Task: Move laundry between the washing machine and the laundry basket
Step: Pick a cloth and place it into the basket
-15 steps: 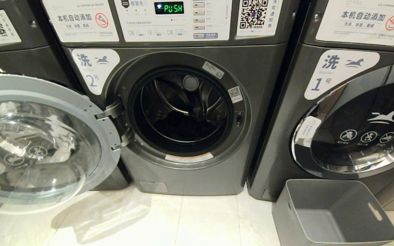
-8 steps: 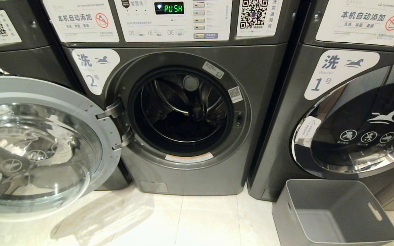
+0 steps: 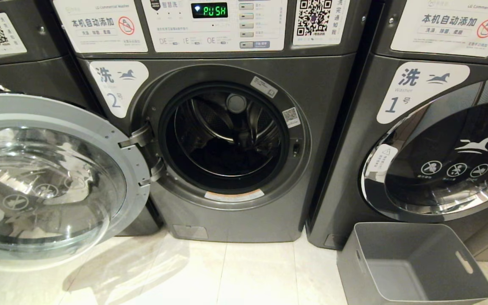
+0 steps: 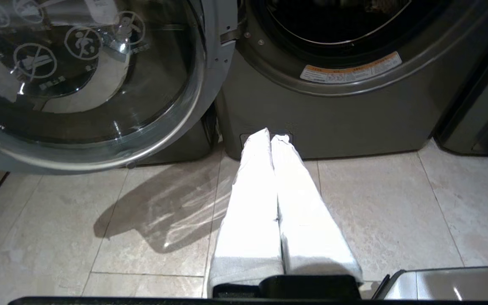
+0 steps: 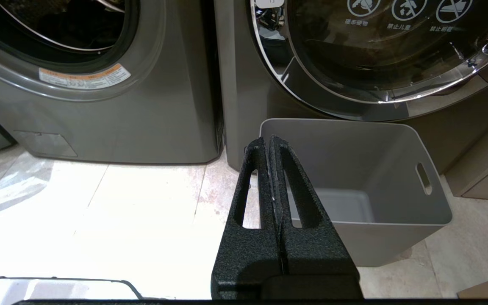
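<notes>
Here the washing machine [image 3: 227,140] marked with a 2 stands with its round glass door [image 3: 45,182] swung wide to the robot's left, the hinge at the left edge of the opening, and the green display [image 3: 209,9] on its panel reads PUSH. The drum [image 3: 227,135] behind the opening is dark; something dark seems to lie at its bottom, but whether that is laundry cannot be told. To the right stands a second washer [image 3: 439,140] marked with a 1, its door shut. The grey laundry basket [image 3: 413,267] sits on the tiled floor [image 3: 248,275] just in front of that second washer, touching or nearly touching its base, and no clothing shows inside it; a slotted handle hole is cut in its right wall. Neither arm appears in the head view. In the left wrist view the left gripper [image 4: 271,137], its fingers wrapped in white, is clenched with the two fingers pressed together and nothing between them; it hangs low over the floor and points at the foot of the open machine, with the open door off to one side. In the right wrist view the right gripper [image 5: 269,142], black and textured, is likewise clenched on nothing and points toward the far left corner of the basket [image 5: 354,178], above the floor.
</notes>
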